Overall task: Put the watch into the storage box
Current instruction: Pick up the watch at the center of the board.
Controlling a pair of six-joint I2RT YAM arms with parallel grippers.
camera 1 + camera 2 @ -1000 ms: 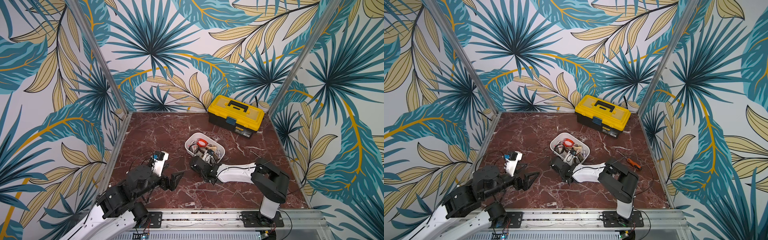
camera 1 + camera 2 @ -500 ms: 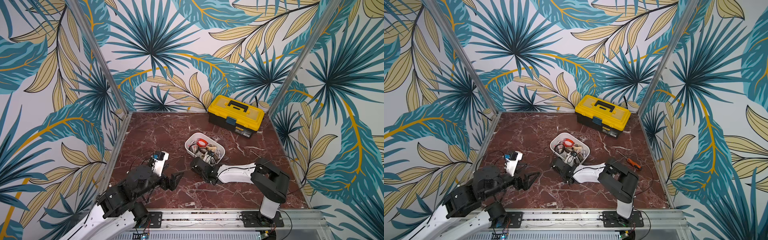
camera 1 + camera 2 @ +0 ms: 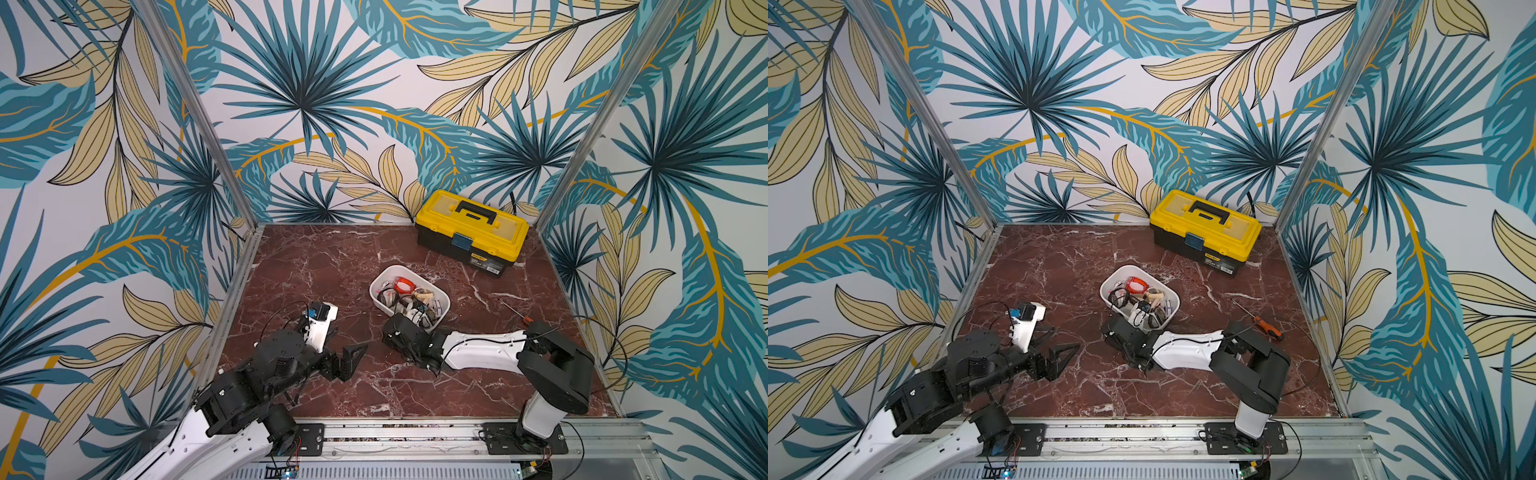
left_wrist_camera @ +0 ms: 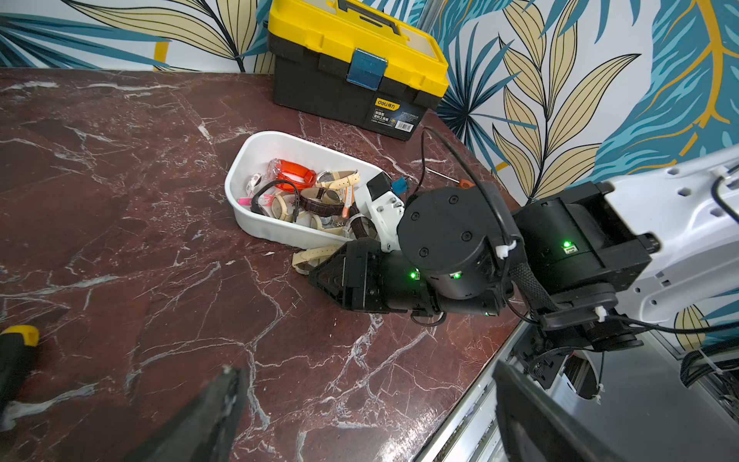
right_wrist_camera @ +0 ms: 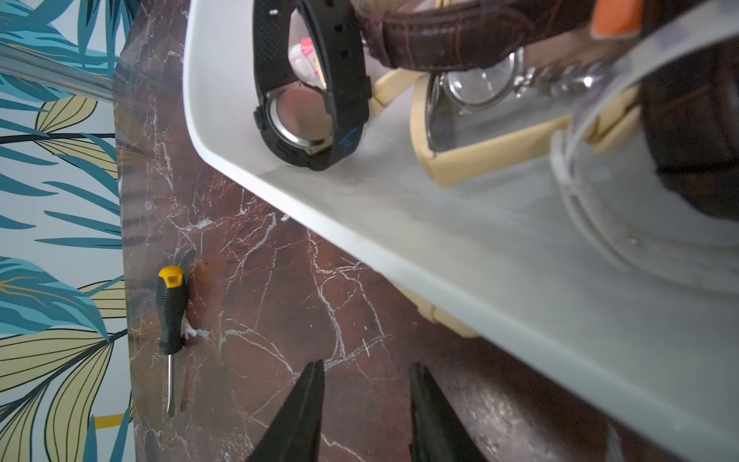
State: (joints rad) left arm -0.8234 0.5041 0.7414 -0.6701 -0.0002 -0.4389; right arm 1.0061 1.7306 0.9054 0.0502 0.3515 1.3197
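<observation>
Right wrist view: the right pincer [image 5: 366,366] was seen narrow, empty, by the box [image 5: 360,236]; the watch [image 4: 316,255], judged ungrasped on the desk [image 5: 276,304], was to be gripped, lifted in.

The only readable print is on the yellow-and-black toolbox [image 4: 356,68] at the far right of the table: a label [image 4: 394,116] low on its black front wall. Its yellow tab reads "deli", followed by 2 Chinese characters, 得力. Beneath are small white lines of Chinese text, too fine to read, and a white barcode [image 4: 404,126]. In both top views the label [image 3: 484,261] [image 3: 1212,259] is an unreadable patch. A blue scribble on the black watch [image 5: 348,80] in the storage box [image 5: 400,224] cannot be read.
</observation>
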